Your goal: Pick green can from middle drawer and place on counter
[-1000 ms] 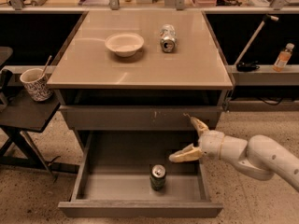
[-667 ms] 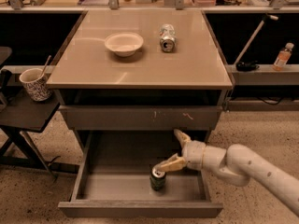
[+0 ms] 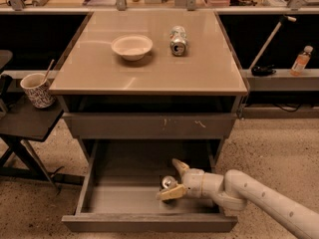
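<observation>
Small dark green drink can [image 3: 168, 183] with a silver top: low in the grey drawer cabinet [image 3: 99, 128], inside its open drawer, right of the cabinet's centre line and towards the front. Seemingly tilted, silver top facing up and towards the camera.

Glossy beige-tan square worktop [image 3: 149, 76] capping the cabinet. Just beneath it, a closed grey drawer front with small pale scratches [image 3: 199, 125]. At the foot of the cabinet, a wide shallow grey drawer [image 3: 124, 195] pulled out towards the camera, with a flat grey floor and a low plain front panel.

Long white robot arm [image 3: 269, 200] reaching in from the cabinet's lower right, over the drawer's right side. Small dark side table [image 3: 25, 123] just left of the cabinet.

Shallow cream bowl [image 3: 132, 46] on the worktop, left of the cabinet's centre line. Patterned paper cup [image 3: 36, 89] with a stick in it on the side table, left of the cabinet. Pale silvery-white can [image 3: 178, 40] lying on its side on the worktop, right of the bowl and apart from it. Small orange bottle [image 3: 300, 60] on a ledge well to the right of the cabinet.

Two-finger gripper [image 3: 166, 179] inside the open drawer, at the dark green drink can. Tan fingers [image 3: 170, 193] spread apart, one behind the can and one in front of it, not clamped; contact with the can impossible to tell.
</observation>
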`<state>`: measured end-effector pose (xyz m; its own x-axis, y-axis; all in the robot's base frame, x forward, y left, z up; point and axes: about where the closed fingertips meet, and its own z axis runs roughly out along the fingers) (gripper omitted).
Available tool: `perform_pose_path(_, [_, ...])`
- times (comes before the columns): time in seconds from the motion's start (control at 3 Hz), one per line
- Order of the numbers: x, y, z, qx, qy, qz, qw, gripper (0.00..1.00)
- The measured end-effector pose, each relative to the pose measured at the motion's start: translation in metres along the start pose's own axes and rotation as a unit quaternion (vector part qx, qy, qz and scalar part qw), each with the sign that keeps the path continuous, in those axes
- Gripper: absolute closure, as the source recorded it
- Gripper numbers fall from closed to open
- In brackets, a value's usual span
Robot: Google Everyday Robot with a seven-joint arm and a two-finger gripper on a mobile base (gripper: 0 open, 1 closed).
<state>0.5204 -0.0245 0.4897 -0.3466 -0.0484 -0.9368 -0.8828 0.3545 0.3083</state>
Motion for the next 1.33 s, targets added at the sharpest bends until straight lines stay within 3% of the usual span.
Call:
perform_pose_path(0.33, [0.001, 0.0, 0.0, 0.0, 0.0, 0.001, 1.0, 0.0])
perform_pose_path(0.67, [0.004, -0.009, -0.001, 0.034, 0.046, -0.03, 0.9979, 0.0])
perform_pose_path(1.0, [-0.002, -0.027, -0.005, 0.072, 0.058, -0.041, 0.9948, 0.0])
perform_pose_path(1.33, [-0.001, -0.027, -0.005, 0.072, 0.058, -0.041, 0.9949, 0.0])
